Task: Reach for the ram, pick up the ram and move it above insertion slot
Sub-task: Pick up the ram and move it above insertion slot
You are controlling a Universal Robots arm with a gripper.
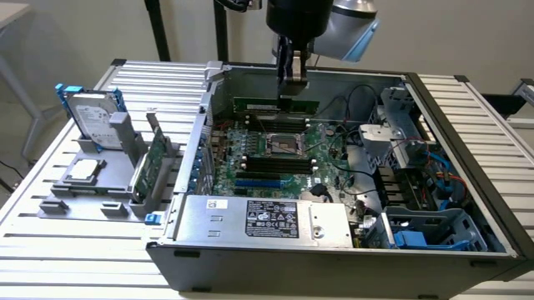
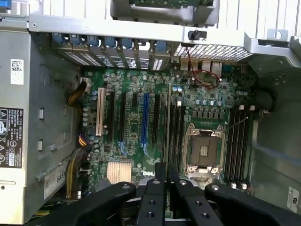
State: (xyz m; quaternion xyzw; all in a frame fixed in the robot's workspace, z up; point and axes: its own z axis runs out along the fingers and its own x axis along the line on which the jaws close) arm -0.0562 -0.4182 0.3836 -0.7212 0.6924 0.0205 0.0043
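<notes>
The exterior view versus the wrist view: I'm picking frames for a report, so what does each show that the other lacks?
Exterior view alone: the gripper holding the ram with its broad face to the camera above the motherboard, and outside the case a hard drive and an expansion card standing in a grey holder.
Wrist view alone: the blue slot and white slot from above.
Both: the CPU socket and power supply label.
</notes>
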